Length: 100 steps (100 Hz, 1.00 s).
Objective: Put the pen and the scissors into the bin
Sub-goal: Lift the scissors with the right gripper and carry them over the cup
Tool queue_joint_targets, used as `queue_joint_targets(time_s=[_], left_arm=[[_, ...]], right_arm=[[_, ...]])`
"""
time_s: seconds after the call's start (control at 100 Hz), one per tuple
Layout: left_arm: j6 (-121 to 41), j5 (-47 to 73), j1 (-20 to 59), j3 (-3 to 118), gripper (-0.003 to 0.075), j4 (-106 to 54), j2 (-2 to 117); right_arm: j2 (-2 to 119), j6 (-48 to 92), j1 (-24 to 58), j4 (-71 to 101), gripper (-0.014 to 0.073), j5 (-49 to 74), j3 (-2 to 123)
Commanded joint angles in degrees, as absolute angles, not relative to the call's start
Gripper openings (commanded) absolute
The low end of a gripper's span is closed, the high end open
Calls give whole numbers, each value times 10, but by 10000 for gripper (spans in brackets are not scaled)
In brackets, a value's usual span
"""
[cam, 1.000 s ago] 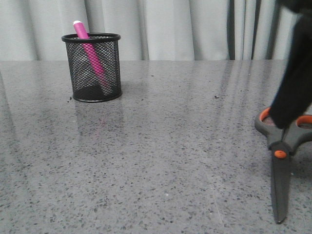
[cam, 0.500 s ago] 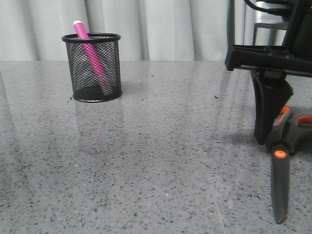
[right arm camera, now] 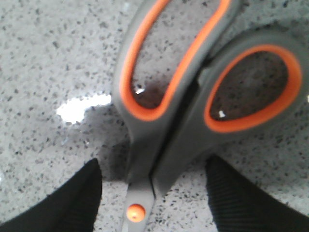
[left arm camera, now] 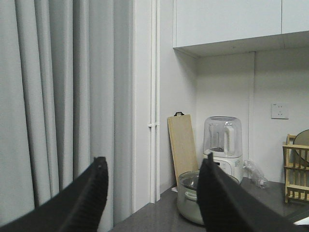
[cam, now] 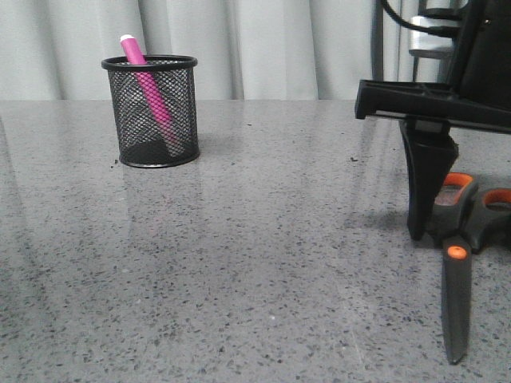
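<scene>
Since 0.5 s ago the right pincer (right arm camera: pixel 153 191) has dropped lower over the scissors (cam: pixel 459 239), which lie flat on the table (cam: pixel 263 239) at front right. Its far finger is cut off in the front view. Its 2 fingers (right arm camera: pixel 67 198) stand spread, straddling the scissor handles, gripping nothing. The pen (cam: pixel 148 84) leans in the bin (cam: pixel 152 112). The left pincer (left arm camera: pixel 152 198) gapes empty.

A grey speckled stone table (cam: pixel 263 263) reflects light. Behind it hang pale grey curtains (cam: pixel 263 48). Elsewhere, a white wall (left arm camera: pixel 227 87), a cutting board (left arm camera: pixel 182 142) and a blender (left arm camera: pixel 223 145) stand.
</scene>
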State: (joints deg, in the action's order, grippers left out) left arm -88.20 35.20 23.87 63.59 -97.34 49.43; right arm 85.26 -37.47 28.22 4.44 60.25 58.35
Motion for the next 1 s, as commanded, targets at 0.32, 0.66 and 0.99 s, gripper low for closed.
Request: queue_joint_targets(time_s=[0.32, 0.66, 0.99], left_arm=[[-877, 373, 244, 649, 374, -999, 490], [-877, 369, 244, 649, 366, -993, 445], [-877, 335, 244, 649, 366, -979, 408]], right_arm=[[930, -351, 282, 46, -73, 500, 586], [850, -267, 303, -19, -70, 406, 804], [902, -116, 376, -20, -70, 161, 985]])
